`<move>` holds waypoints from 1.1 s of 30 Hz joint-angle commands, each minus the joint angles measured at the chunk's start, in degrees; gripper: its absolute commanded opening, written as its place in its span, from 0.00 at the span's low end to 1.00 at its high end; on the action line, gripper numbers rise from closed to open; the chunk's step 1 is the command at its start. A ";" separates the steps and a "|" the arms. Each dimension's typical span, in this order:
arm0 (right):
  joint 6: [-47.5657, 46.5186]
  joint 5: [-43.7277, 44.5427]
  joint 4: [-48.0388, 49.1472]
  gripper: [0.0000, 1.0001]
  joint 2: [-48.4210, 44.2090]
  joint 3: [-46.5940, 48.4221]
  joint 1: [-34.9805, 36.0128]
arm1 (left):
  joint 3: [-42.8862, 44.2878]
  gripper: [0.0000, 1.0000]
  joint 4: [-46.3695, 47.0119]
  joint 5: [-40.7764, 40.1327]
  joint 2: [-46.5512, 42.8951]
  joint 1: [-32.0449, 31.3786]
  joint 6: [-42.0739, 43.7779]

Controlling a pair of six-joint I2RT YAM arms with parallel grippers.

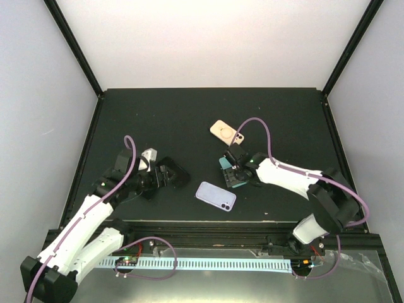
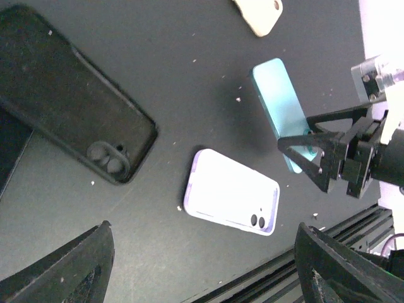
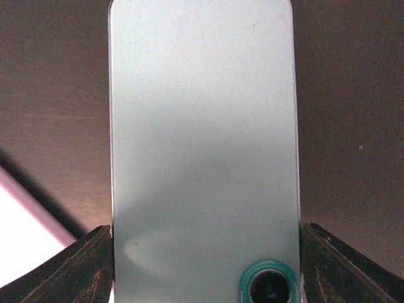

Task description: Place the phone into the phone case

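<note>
My right gripper [image 1: 238, 173] is shut on a teal phone [image 3: 202, 126], its fingers pressing both long edges near the camera lens. The phone also shows in the left wrist view [image 2: 278, 101], jutting out from that gripper and angled off the table. A black phone case [image 2: 63, 95] with a camera cut-out lies open side up on the table, next to my left gripper [image 1: 163, 177]. My left gripper [image 2: 202, 278] is wide open and empty, above the dark table. A lilac phone [image 1: 215, 196] lies back up between the arms and shows in the left wrist view [image 2: 233, 199].
A beige phone case [image 1: 226, 132] lies further back, right of centre, and shows at the top of the left wrist view [image 2: 259, 14]. The black front rail [image 1: 208, 226] runs along the table's near edge. Walls [image 1: 38, 95] enclose the table at left, right and back.
</note>
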 commanded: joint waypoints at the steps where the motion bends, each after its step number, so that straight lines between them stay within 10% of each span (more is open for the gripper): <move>1: -4.98 -2.24 6.60 0.71 -5.86 -1.46 1.63 | 6.02 0.79 -0.13 0.16 3.60 0.07 2.69; 23: -12.68 -7.86 17.08 0.68 -20.99 -3.84 17.40 | 9.54 0.73 6.11 15.47 13.66 1.49 2.41; 33: -12.63 -7.30 17.10 0.68 -21.25 -2.39 19.76 | 5.97 0.50 12.25 22.90 12.41 1.83 -2.97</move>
